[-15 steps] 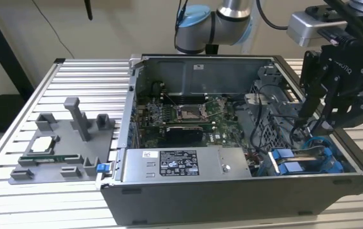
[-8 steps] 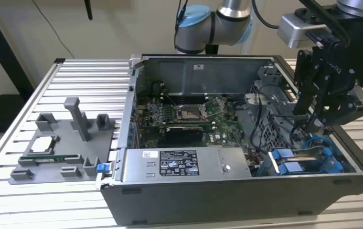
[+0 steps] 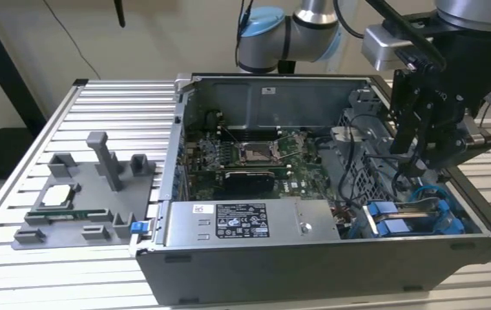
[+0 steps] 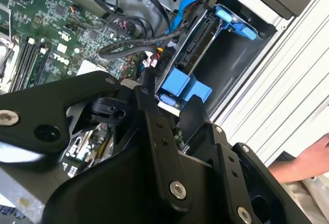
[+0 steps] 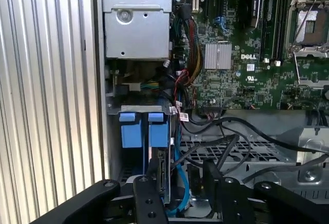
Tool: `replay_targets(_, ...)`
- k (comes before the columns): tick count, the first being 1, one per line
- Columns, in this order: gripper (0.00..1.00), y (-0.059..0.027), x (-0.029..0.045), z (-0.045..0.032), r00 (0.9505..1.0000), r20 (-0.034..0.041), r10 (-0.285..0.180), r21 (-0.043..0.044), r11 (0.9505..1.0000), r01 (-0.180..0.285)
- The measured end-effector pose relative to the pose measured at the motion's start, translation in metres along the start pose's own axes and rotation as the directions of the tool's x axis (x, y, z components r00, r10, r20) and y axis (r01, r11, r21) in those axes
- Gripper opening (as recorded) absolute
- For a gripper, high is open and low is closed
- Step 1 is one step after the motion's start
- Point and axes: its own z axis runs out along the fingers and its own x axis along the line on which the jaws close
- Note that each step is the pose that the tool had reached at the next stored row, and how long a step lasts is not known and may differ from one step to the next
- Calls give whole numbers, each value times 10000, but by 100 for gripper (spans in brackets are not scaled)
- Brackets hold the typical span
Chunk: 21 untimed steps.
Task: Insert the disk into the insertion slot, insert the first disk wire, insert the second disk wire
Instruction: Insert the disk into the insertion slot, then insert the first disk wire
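- My claw [image 3: 420, 165] hangs over the open computer case [image 3: 314, 258], at about 3 o'clock in the exterior view, just above the drive cage.
- In both wrist views its fingers [image 5: 152, 183] are spread. I can't see anything pinched between them.
- The disk [image 5: 163, 168] sits in the insertion slot [image 3: 418, 208], at about 4 o'clock in the exterior view, with its two blue tabs [image 5: 131, 130] at the left end.
- The fingers are above the disk, clear of its edge.
- A blue cable [image 5: 180, 193] and black cables [image 5: 226, 144] cross the gap between the fingers. I can't tell whether either is plugged in.
- The case wall [image 3: 478, 223] runs close beside the slot, and the silver power supply box [image 3: 245, 223] lies at the slot's 9 o'clock.
- Beyond that wall, a person's hand [image 4: 308, 160] rests near the slatted counter [image 3: 21, 271].
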Motion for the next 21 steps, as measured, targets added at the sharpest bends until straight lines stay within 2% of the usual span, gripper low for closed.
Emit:
replay_targets(3, 100, 13, -10, 19, 10000, 44, -2, 235, 9997, 1)
replay_targets(11, 100, 29, -27, 61, 9998, 212, -6, 703, 9975, -9)
replay_targets(15, 100, 42, -31, 99, 9996, 274, -15, 873, 9962, -9)
replay_targets(21, 100, 73, -39, 153, 9995, 319, -29, 1121, 9937, -7)
